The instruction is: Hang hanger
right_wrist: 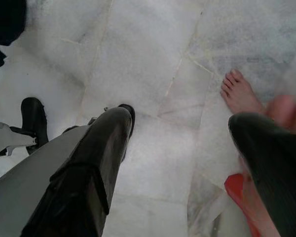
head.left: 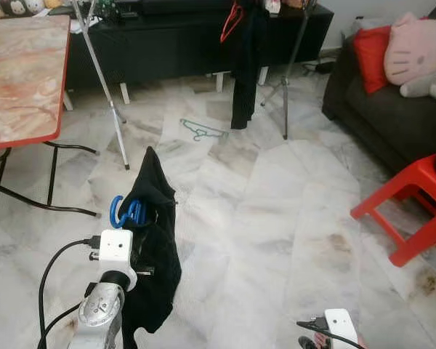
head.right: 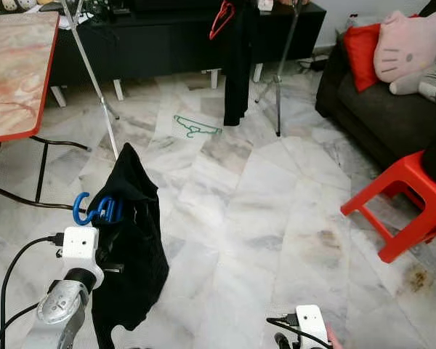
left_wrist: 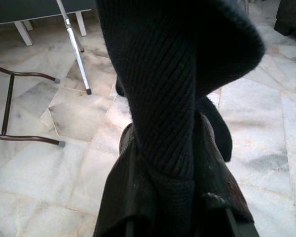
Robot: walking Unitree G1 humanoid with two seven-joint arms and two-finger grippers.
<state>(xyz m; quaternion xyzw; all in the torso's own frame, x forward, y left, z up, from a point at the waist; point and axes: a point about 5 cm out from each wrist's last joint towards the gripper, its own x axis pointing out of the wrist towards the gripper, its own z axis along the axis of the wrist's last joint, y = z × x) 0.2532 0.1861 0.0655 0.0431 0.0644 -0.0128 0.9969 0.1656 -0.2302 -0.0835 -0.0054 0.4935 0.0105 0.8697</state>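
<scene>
A blue hanger (head.left: 126, 211) carries a black garment (head.left: 154, 254) that droops down beside my left arm. My left gripper (head.left: 138, 222) is raised in front of me and shut on this hanger, its fingers in plain view on either side of the cloth (left_wrist: 172, 98). At the back, a rack on thin metal legs (head.left: 102, 80) holds another black garment (head.left: 245, 65) on a red hanger (head.left: 231, 22). A green hanger (head.left: 198, 130) lies on the floor before it. My right gripper (right_wrist: 187, 148) hangs low over the floor, open, nothing between its fingers (right_wrist: 98, 148).
A marble-topped table (head.left: 18, 80) with a red edge stands at the left. A red plastic stool (head.left: 414, 203) and a dark sofa (head.left: 392, 123) with cushions are at the right. A black cabinet (head.left: 167, 36) runs along the back. A person's bare foot (right_wrist: 239, 91) is near my right gripper.
</scene>
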